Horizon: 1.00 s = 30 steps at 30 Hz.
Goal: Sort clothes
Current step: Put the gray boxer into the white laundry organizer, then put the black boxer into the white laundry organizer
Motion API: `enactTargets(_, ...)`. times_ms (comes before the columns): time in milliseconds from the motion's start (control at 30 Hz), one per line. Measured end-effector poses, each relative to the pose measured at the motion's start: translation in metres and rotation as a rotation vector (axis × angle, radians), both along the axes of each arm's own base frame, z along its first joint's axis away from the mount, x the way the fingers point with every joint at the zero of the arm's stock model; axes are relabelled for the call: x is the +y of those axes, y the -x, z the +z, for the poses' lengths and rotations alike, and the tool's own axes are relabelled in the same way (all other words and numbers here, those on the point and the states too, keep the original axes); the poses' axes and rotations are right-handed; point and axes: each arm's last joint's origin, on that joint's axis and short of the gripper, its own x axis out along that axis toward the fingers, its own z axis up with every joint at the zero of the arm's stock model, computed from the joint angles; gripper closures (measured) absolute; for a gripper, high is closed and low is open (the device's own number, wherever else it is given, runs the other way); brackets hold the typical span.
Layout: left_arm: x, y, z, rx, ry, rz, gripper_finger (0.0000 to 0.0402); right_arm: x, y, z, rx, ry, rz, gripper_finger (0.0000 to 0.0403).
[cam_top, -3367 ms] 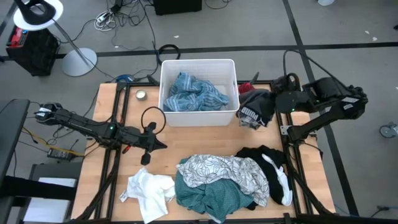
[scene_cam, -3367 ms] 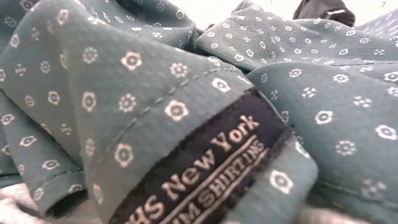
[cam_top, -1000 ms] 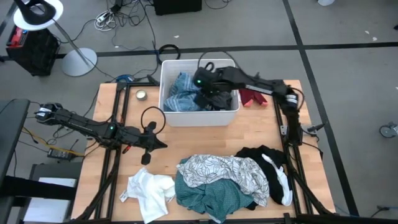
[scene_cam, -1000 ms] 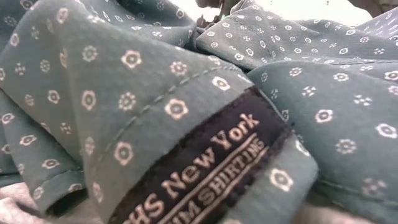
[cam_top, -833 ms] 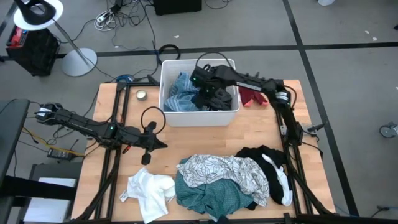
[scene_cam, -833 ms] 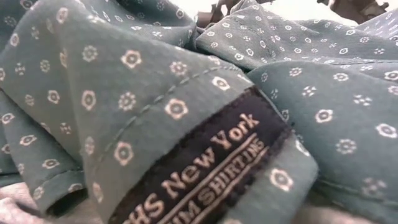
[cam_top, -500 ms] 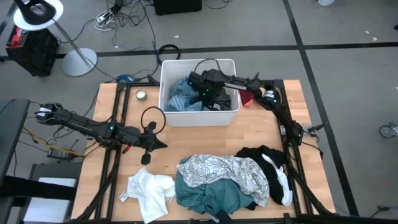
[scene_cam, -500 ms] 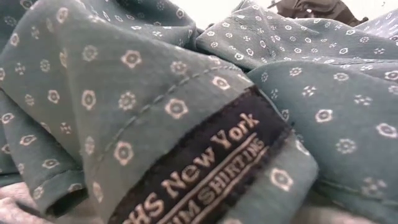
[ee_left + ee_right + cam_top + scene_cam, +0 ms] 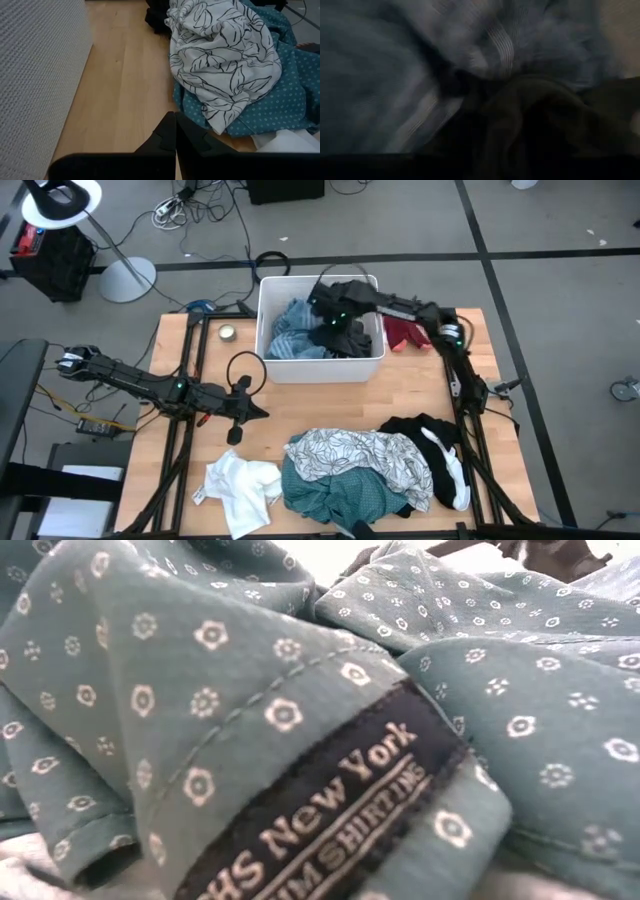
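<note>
The white bin [image 9: 268,320] stands at the table's far middle with blue garments [image 9: 293,330] in it and a black garment [image 9: 352,338] lying in its right half. My right gripper [image 9: 333,308] hangs over the bin, just above that black garment [image 9: 540,120]. A red garment [image 9: 404,333] lies right of the bin. Near the front edge lies a pile: leaf-print white [image 9: 365,452], teal [image 9: 330,495], black [image 9: 420,428], a white sock [image 9: 452,472] and plain white [image 9: 240,485]. My left gripper [image 9: 175,131] is shut and holds nothing, left of the pile.
A small round tin [image 9: 227,333] sits left of the bin. Bare wood [image 9: 320,405] lies between the bin and the pile. The teal garment [image 9: 250,690] fills the low view. Cables and a lamp stand are on the floor beyond the table.
My right gripper, over the bin with the black garment, dipped down into the bin and is now opening. The black garment has settled in the bin's right half beside the blue ones.
</note>
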Motion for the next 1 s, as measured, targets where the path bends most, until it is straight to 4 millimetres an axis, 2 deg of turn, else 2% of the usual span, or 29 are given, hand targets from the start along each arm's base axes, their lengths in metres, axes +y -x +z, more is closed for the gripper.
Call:
enactTargets(100,0.0,0.0,0.0,0.001,0.012,0.003,0.0398,0.009,0.016,0.039,-0.077,0.054,0.004,0.0207)
enactTargets(267,0.0,0.0,0.0,0.001,0.014,0.003,0.0398,0.033,0.055,0.106,-0.178,0.198,0.001,0.019)
enactTargets(400,0.0,0.0,0.0,0.001,0.014,0.003,0.0398,0.059,0.088,0.147,-0.229,0.298,-0.008,0.0193)
enactTargets(500,0.0,0.0,0.0,0.0,0.014,0.003,0.0398,0.082,0.111,0.17,-0.27,0.348,-0.01,0.0198)
enactTargets(733,0.0,0.0,0.0,0.0,0.014,0.004,0.0398,0.143,0.142,0.199,-0.325,0.487,0.061,0.0209)
enactTargets(900,0.0,0.0,0.0,0.0,0.014,0.004,0.0398,0.179,0.157,0.205,-0.336,0.516,0.106,0.0217)
enactTargets(1000,0.0,0.0,0.0,-0.001,0.013,0.007,0.0398,0.193,0.167,0.205,-0.333,0.486,0.11,0.0218)
